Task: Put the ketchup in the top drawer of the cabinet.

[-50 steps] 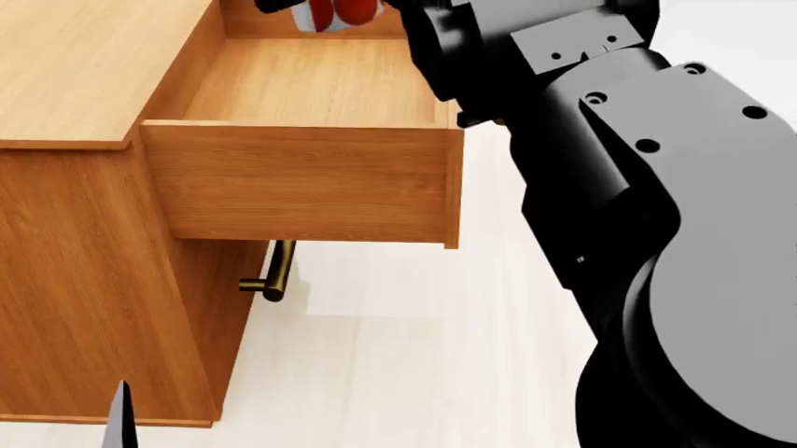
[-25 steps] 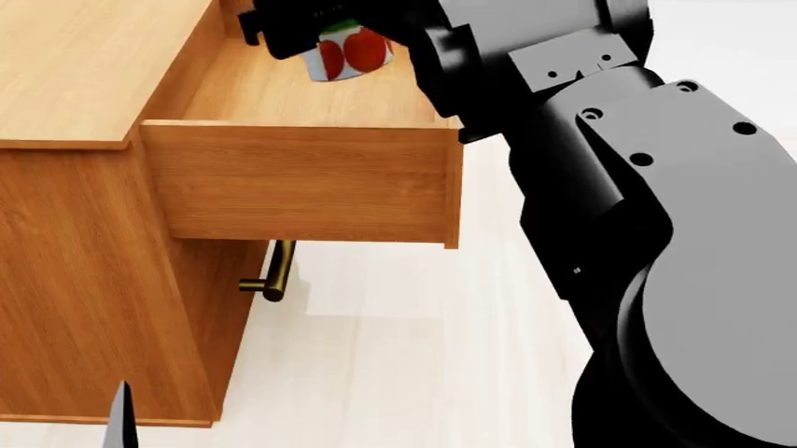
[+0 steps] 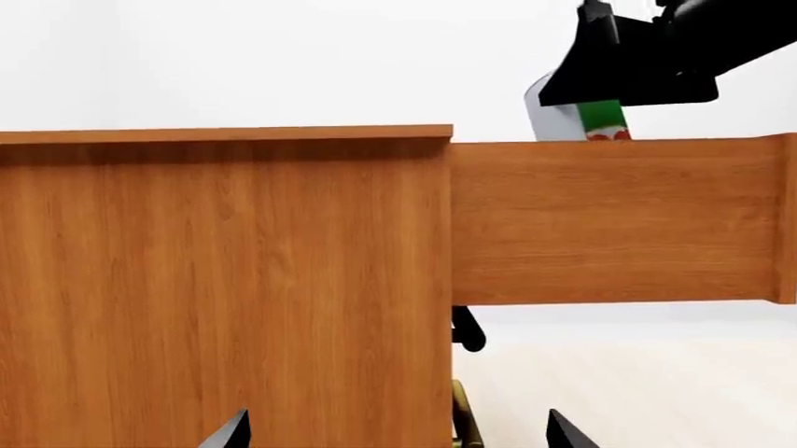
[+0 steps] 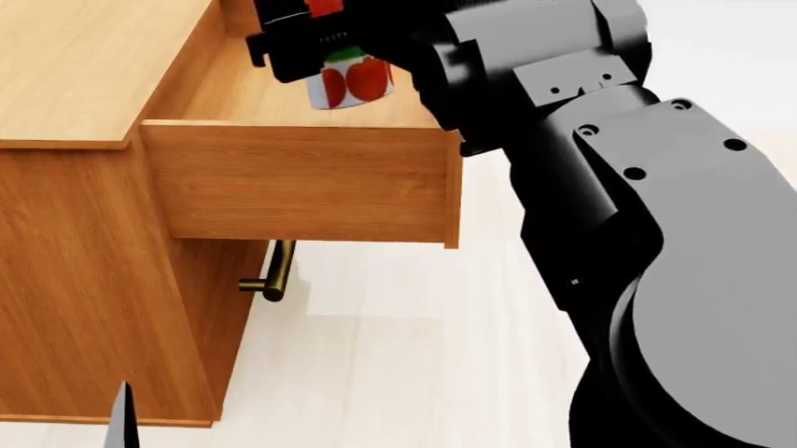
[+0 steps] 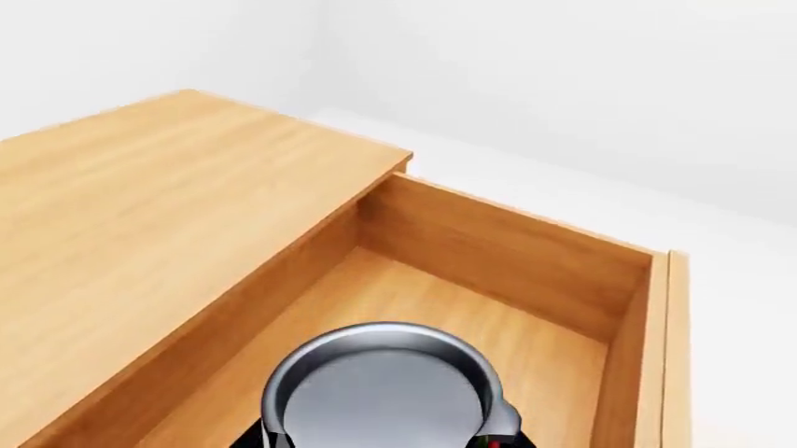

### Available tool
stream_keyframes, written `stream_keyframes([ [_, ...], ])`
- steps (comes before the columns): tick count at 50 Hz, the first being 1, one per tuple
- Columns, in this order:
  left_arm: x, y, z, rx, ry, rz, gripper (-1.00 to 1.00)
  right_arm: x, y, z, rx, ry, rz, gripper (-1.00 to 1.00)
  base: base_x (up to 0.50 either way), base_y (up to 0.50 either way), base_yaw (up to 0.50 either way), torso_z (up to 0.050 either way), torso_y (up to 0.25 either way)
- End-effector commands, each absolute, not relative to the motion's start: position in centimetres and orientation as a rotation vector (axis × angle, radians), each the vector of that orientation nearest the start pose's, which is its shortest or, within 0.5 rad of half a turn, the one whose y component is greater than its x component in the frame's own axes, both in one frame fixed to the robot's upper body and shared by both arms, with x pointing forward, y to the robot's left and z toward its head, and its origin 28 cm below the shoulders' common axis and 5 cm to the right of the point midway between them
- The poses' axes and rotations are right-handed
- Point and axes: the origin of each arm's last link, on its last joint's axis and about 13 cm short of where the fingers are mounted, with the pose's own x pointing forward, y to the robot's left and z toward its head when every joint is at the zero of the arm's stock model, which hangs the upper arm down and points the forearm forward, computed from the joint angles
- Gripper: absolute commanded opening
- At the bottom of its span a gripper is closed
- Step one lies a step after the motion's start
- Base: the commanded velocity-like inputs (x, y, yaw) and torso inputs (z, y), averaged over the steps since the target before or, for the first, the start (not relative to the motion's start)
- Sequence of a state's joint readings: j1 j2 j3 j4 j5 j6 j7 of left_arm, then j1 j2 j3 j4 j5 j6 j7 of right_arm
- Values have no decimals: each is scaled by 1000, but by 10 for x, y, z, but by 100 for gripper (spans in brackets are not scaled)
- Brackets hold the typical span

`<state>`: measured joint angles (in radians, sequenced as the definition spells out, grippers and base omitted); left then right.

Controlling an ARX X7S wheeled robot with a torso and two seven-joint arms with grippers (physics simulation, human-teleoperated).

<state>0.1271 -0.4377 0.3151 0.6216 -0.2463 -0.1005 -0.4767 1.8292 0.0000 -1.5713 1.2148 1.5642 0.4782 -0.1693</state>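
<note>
The big orange-brown wooden cabinet point(image 4: 75, 187) has its shallow wooden top drawer point(image 4: 305, 177) pulled open. The black right gripper point(image 4: 327, 47) holds the small red tin ketchup can point(image 4: 353, 80) upright, right above the drawer floor.

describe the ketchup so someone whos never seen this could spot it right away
Find the big orange-brown wooden cabinet; its top drawer is pulled open. Over that open drawer the right gripper holds the ketchup, a small can. Its red label, green band and shiny silver lid are the only colour against wood and black.
</note>
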Motion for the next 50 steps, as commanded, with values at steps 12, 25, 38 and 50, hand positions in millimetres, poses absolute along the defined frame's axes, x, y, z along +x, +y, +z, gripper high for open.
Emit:
stream_keyframes([
  [12,162,207,101,16,-264,-15,100,415,-45,334,-163,257,503,-100,0,0,0,0,1],
  [25,161,206,101,16,-265,-15,100,416,-45,331,-173,265,503,-100,0,0,0,0,0],
  [38,161,207,101,16,-265,-14,100,416,-46,328,-172,266,506,-100,0,0,0,0,0],
  [50,161,206,100,16,-264,-14,100,417,-46,327,-178,256,508,-100,0,0,0,0,1],
])
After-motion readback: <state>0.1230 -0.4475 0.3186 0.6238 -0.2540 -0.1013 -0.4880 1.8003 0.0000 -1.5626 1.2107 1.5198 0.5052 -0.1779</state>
